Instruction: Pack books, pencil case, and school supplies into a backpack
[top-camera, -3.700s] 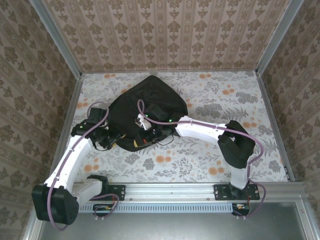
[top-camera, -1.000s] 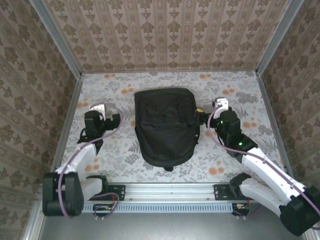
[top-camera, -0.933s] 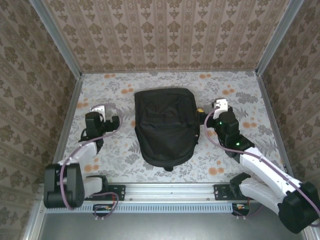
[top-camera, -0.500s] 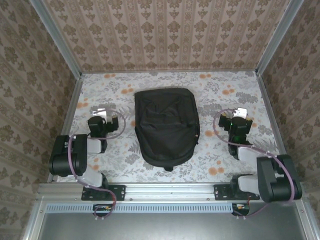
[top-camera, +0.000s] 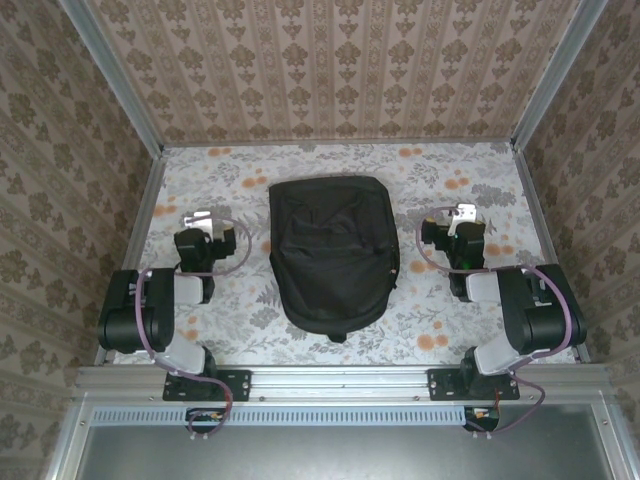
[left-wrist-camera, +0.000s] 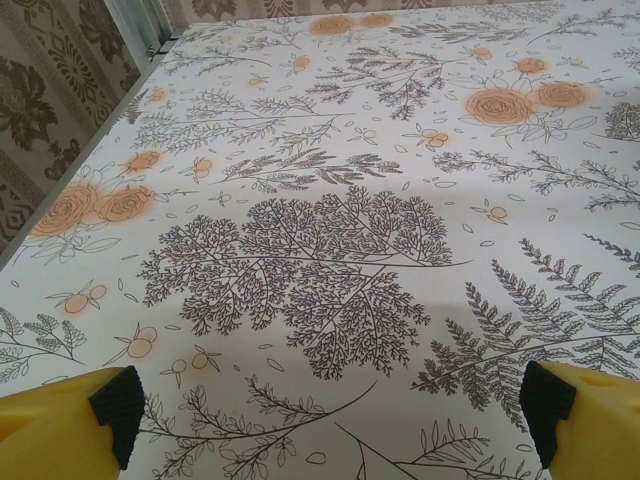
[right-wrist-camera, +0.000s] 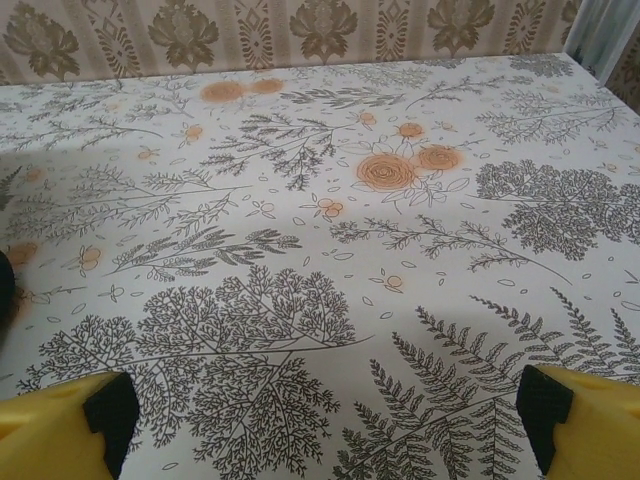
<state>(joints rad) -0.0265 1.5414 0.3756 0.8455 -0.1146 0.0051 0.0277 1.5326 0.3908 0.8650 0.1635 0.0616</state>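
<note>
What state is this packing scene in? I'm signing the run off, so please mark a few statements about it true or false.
1. The backpack lies flat on the table between the two arms. True.
2. The left gripper is shut on a strap. False: its jaws stand open above bare cloth.
3. The right gripper is open and holds nothing. True.
4. The backpack leans upright against the back wall. False: it lies flat in mid-table.
5. Both grippers touch the backpack. False: each sits apart from it, one on either side.
</note>
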